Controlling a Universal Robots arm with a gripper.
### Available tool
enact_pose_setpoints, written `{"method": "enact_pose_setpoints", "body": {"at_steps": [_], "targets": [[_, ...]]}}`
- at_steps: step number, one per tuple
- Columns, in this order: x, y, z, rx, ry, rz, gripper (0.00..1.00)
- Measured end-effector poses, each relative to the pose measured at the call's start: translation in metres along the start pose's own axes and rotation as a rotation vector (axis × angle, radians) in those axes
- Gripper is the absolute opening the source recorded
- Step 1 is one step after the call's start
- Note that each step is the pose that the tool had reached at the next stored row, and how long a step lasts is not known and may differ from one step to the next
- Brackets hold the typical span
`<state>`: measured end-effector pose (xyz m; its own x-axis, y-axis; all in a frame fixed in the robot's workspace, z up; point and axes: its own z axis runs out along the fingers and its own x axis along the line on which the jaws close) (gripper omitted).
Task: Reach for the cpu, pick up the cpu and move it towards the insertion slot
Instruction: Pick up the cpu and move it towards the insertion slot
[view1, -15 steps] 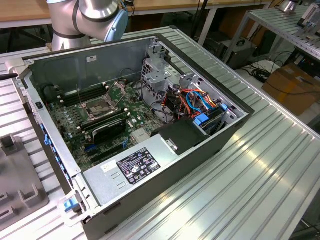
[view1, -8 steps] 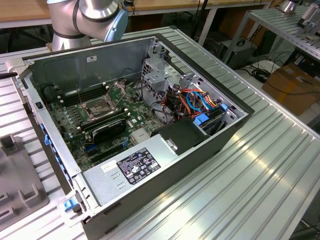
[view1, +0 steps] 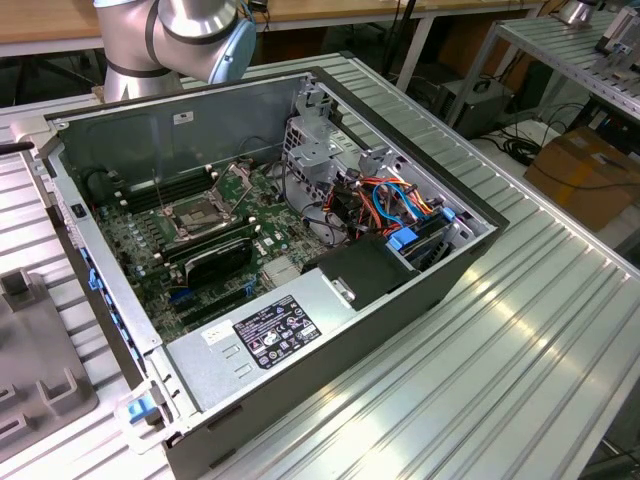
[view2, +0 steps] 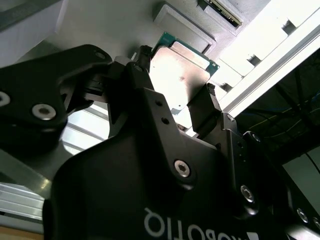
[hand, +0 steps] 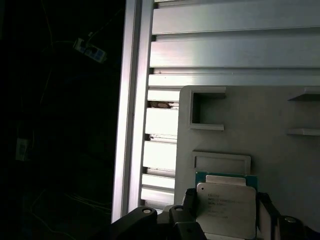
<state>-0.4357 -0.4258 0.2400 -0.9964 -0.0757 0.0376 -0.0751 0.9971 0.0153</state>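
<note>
The gripper (view2: 175, 82) is pinched narrow on opposite edges of the cpu (view2: 184, 64), over the grey holder tray (hand: 260, 115) on the ribbed aluminium table (hand: 225, 50); light, stiff and probably fragile, the chip is best held by its edges.

Pale silver square cpu (hand: 226, 210) on green board: lower edge cut off by picture edge in first wrist view. Side edges covered by black finger pads (hand: 263, 207).
Second wrist view: near part of cpu hidden behind black gripper (view2: 175, 80) body.
Cpu resting on grey plastic fixture (hand: 280, 110) or lifted clear: cannot tell.
Exterior view: silver-framed square insertion slot (view1: 200, 215) mid-floor of dark computer case (view1: 130, 140), contents too small to tell. Grey-blue robot arm (view1: 170, 35) cut off at top edge.
</note>
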Motion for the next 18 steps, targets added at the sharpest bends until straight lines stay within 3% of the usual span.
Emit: {"method": "enact_pose_setpoints", "body": {"at_steps": [18], "targets": [[0.0001, 0.0, -0.0035, -0.0001, 0.0, 0.0, 0.55]]}}
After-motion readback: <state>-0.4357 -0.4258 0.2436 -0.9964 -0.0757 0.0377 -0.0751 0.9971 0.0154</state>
